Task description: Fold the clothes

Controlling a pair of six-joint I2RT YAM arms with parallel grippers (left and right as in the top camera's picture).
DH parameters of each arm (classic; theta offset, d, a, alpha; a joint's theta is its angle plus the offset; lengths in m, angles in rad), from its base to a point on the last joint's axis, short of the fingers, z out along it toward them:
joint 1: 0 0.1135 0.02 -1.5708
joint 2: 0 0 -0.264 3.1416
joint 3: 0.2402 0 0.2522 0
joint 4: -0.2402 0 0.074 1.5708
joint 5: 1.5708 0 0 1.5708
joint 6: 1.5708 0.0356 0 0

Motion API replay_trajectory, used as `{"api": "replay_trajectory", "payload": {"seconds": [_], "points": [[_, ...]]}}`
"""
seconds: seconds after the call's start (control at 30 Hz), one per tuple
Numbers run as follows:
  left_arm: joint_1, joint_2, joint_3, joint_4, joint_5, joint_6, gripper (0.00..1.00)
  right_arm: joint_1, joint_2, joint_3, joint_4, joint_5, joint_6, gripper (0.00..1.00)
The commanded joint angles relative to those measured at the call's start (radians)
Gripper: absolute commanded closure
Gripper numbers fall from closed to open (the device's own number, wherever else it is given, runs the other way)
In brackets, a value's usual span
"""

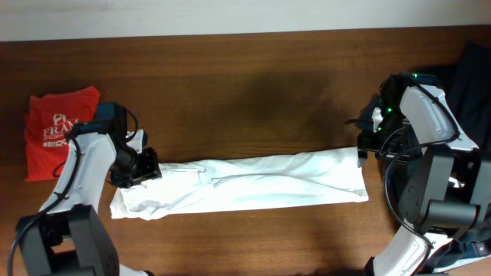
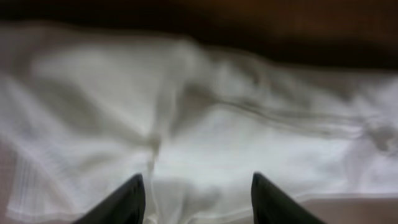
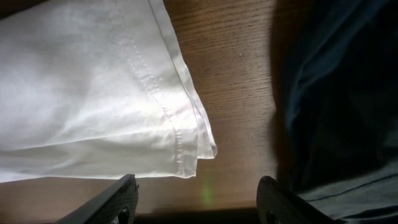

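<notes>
- Left claw (image 2: 199,200): its two fingers stand about half open with nothing between them, poised over the white garment (image 2: 249,130). The wrist view is blurred, so whether the tips touch the cloth cannot be told.
- Under and ahead of that claw, the garment's rumpled end fills the view, with creases running away from the fingers.
- Seen from overhead, the garment lies as one long strip on the wooden table (image 1: 230,84), reaching from the left claw across to the right claw (image 3: 199,200).
- Behind the left claw, on its outer side, a red shirt (image 1: 57,130) with white lettering lies flat, apart from the white strip.
- Right claw: fingers parted and empty, hanging over bare wood just off the garment's stitched hem corner, which lies ahead and to one side.
- On the claw's other side, dark clothing (image 3: 348,93) is heaped at the table's edge, near the hem corner but not touching it.
</notes>
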Motion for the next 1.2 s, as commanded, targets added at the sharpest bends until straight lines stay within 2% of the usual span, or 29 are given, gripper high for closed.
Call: {"api": "replay_trajectory", "payload": {"seconds": [0.0, 0.03, 0.1, 0.2, 0.27, 0.37, 0.43, 0.57, 0.8, 1.0, 1.1, 1.17], "points": [[0.002, -0.002, -0.085, 0.113, 0.036, 0.016, 0.47, 0.003, -0.02, -0.004, -0.002, -0.01, 0.004, 0.35], [0.003, -0.002, -0.139, 0.196, 0.036, 0.016, 0.52, 0.003, -0.02, -0.004, -0.003, -0.01, 0.004, 0.35], [0.003, -0.002, -0.165, 0.24, 0.036, 0.016, 0.52, 0.003, -0.02, -0.004, -0.003, -0.01, 0.004, 0.35], [0.003, -0.002, -0.17, 0.249, 0.036, 0.016, 0.73, 0.003, -0.02, -0.004, -0.003, -0.01, 0.004, 0.35], [0.003, -0.002, -0.167, 0.248, 0.037, 0.016, 0.99, 0.003, -0.02, -0.004, -0.003, -0.01, 0.004, 0.35], [0.003, -0.008, -0.125, 0.215, 0.036, 0.018, 1.0, 0.003, -0.02, -0.004, -0.003, -0.01, 0.004, 0.35], [0.003, -0.027, -0.034, 0.176, 0.036, 0.043, 1.0, 0.003, -0.02, -0.004, -0.003, -0.01, 0.004, 0.35], [0.003, -0.032, 0.005, 0.179, 0.036, 0.046, 0.99, 0.003, -0.02, -0.004, -0.003, -0.01, 0.004, 0.35], [0.002, -0.032, 0.005, 0.303, 0.041, 0.069, 0.95, 0.003, -0.02, -0.004, -0.002, -0.01, 0.003, 0.35], [0.002, -0.032, 0.005, 0.403, 0.164, 0.137, 0.95, 0.003, -0.02, -0.004, -0.003, -0.01, 0.004, 0.34], [-0.008, -0.032, 0.005, 0.321, 0.275, 0.153, 0.98, 0.003, -0.02, -0.004, -0.003, -0.01, 0.004, 0.34], [-0.057, -0.032, 0.004, 0.217, 0.276, 0.167, 0.98, 0.003, -0.02, -0.004, -0.003, -0.01, 0.004, 0.34]]}}
